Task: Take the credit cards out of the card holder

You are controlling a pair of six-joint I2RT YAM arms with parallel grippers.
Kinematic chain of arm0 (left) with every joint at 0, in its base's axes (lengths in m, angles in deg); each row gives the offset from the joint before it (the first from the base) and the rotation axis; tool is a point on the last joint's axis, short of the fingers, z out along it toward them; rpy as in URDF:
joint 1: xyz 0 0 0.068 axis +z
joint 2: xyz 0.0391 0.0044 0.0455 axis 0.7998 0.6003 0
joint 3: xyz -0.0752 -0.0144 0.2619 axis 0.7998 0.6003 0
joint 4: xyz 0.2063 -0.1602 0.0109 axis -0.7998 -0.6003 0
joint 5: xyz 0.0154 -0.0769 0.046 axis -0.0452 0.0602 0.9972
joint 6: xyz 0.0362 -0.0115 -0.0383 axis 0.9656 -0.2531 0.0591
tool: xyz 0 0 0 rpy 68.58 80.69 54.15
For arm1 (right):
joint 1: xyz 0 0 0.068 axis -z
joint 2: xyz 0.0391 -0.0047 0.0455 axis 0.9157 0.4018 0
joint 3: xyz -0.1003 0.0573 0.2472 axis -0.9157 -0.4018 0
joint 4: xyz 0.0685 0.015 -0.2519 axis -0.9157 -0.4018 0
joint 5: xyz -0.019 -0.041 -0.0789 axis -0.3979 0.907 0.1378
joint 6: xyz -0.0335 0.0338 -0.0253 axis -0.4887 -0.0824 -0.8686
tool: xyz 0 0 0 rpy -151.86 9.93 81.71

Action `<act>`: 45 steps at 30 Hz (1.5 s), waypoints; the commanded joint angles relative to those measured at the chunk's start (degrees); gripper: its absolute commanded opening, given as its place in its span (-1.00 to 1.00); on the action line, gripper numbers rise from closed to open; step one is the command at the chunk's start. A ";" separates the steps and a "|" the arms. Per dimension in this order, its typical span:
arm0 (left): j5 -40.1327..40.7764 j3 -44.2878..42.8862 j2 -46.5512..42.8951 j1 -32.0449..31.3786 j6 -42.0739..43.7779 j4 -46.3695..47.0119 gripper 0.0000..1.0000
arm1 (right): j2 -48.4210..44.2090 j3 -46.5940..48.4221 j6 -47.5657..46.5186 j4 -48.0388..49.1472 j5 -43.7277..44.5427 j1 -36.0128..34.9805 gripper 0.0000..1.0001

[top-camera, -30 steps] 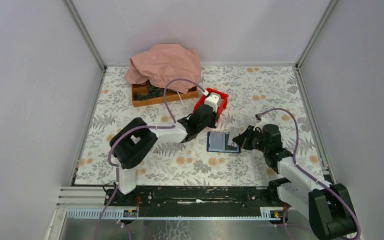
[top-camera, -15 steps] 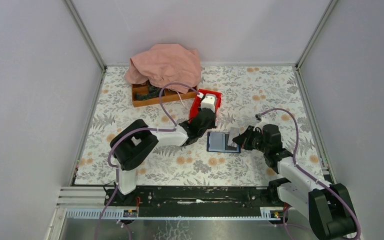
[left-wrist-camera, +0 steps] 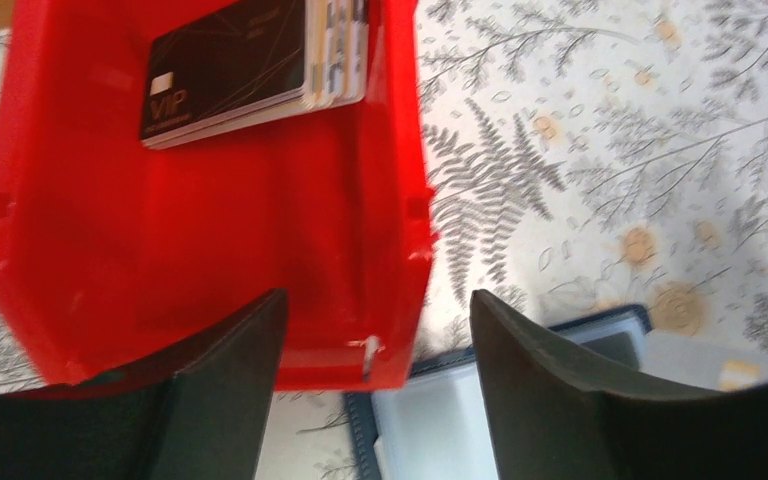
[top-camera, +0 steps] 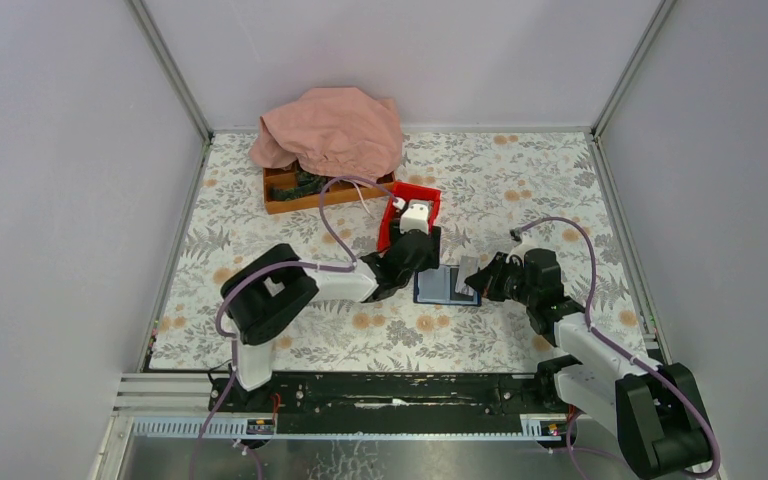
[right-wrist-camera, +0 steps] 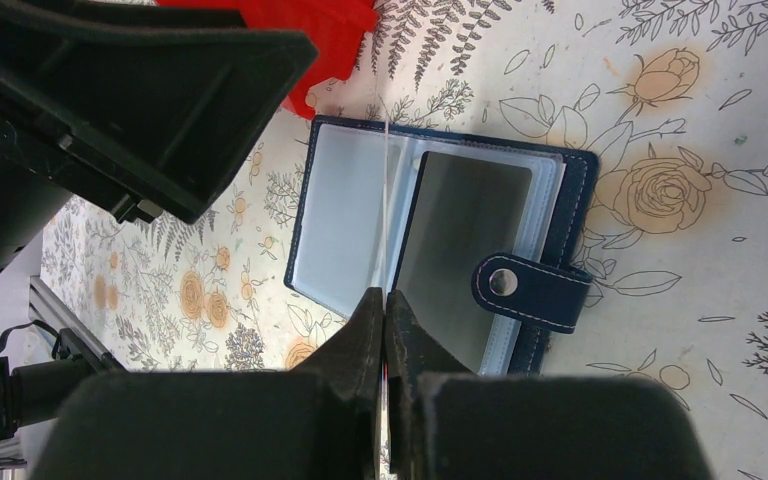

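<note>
The card holder [top-camera: 440,285] [right-wrist-camera: 345,225] lies open on the flowered table, dark blue edges and clear sleeves up. A grey card [right-wrist-camera: 465,235] sits in its right sleeve. My right gripper [top-camera: 482,280] [right-wrist-camera: 385,300] is shut on a thin leaf standing up from the holder's fold. Whether that leaf is a sleeve or a card, I cannot tell. My left gripper [top-camera: 415,240] [left-wrist-camera: 375,330] hangs open and empty over the near rim of the red bin [top-camera: 422,192] [left-wrist-camera: 90,250], just behind the holder [left-wrist-camera: 440,430]. A stack of credit cards [left-wrist-camera: 250,65], a black one on top, lies in the bin.
A wooden tray [top-camera: 295,192] half covered by a pink cloth [top-camera: 330,130] stands at the back left. The red bin sits just behind the holder. The enclosure walls close in both sides and the back.
My left gripper has gone from shut to open and drawn back from inside the red bin toward the holder. The bin has shifted a little left. The right arm has not moved.
</note>
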 commanded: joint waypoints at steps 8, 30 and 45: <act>-3.44 3.52 -18.12 1.37 9.90 -2.31 0.76 | -4.66 -2.52 0.43 12.17 -12.33 0.35 -1.00; -67.40 21.04 -31.79 20.87 2.42 9.32 0.60 | 6.14 -0.95 3.24 34.06 -34.32 -12.57 -1.00; -85.69 25.17 -19.80 25.77 -16.19 38.71 0.47 | 7.16 0.48 -1.26 26.51 -29.89 -13.26 -1.00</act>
